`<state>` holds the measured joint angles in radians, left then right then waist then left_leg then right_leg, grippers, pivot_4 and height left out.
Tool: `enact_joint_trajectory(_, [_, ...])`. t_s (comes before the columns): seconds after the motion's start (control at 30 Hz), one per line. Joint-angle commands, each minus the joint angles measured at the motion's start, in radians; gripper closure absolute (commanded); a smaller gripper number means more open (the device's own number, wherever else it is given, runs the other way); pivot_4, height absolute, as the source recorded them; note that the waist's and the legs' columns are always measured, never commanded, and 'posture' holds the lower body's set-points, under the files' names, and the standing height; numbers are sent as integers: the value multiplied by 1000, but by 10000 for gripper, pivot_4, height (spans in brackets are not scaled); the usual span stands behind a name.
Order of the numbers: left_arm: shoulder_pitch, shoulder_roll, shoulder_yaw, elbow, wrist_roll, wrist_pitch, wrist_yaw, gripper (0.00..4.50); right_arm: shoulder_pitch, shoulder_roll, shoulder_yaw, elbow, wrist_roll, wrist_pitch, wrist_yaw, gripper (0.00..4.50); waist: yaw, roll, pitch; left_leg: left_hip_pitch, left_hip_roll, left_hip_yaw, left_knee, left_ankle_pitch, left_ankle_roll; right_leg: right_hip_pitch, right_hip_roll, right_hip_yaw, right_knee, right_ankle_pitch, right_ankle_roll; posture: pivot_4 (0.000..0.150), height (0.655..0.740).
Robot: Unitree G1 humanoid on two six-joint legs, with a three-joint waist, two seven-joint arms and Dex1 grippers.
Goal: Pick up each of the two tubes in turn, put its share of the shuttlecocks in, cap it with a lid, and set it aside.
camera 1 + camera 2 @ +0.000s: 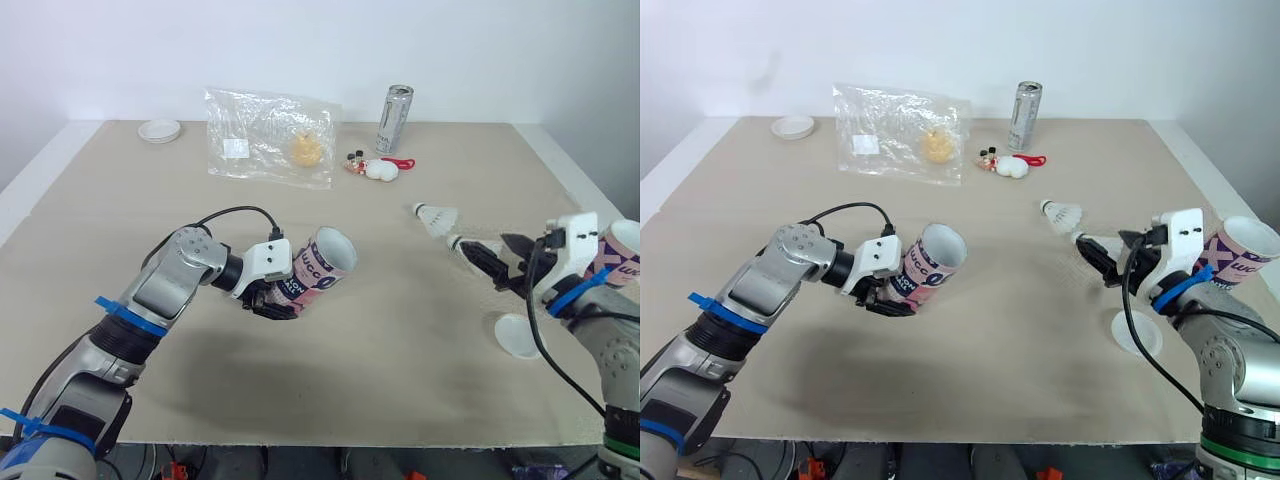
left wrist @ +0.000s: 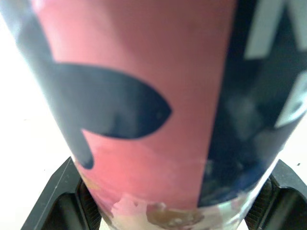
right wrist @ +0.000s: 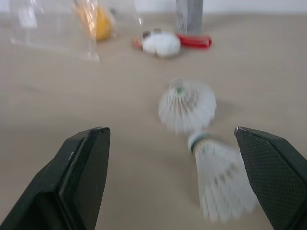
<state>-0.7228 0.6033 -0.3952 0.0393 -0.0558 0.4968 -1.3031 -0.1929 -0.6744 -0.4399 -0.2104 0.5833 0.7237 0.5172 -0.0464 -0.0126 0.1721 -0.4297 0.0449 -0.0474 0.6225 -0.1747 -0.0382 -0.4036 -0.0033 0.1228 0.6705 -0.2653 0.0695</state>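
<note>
As left end effector (image 1: 275,300) pinches one tube (image 1: 325,262), right end effector (image 3: 170,130) spread, two shuttlecocks (image 3: 187,105) (image 3: 220,177).

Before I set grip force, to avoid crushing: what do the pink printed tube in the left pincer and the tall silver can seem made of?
Pink printed tube: probably cardboard under a glossy printed wrap, going by its thin pale rim. Tall silver can: likely aluminium, from its metallic sheen.

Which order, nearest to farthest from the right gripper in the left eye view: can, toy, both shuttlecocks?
1. Near shuttlecock, right at the open jaws of the right gripper.
2. Far shuttlecock, just beyond it.
3. Toy, farther back and left.
4. Can, rearmost, behind the toy.
</note>
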Motion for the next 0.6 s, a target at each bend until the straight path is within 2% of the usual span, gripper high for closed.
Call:
enact_joint_trajectory(0.03, [-2,-7,-19,-1,0,-10,-6,14096,-2,-3,-13,-14,8,1,-6,570,0,0,0,0,0,0,0,0,0,0,0,0,0,0,0,1500,7400])
enact_joint_trajectory(0.6, [26,4,-9,-39,-10,22,11,14096,-37,19,47,118,-65,-61,2,570,0,0,0,0,0,0,0,0,0,0,0,0,0,0,0,1500,7400])
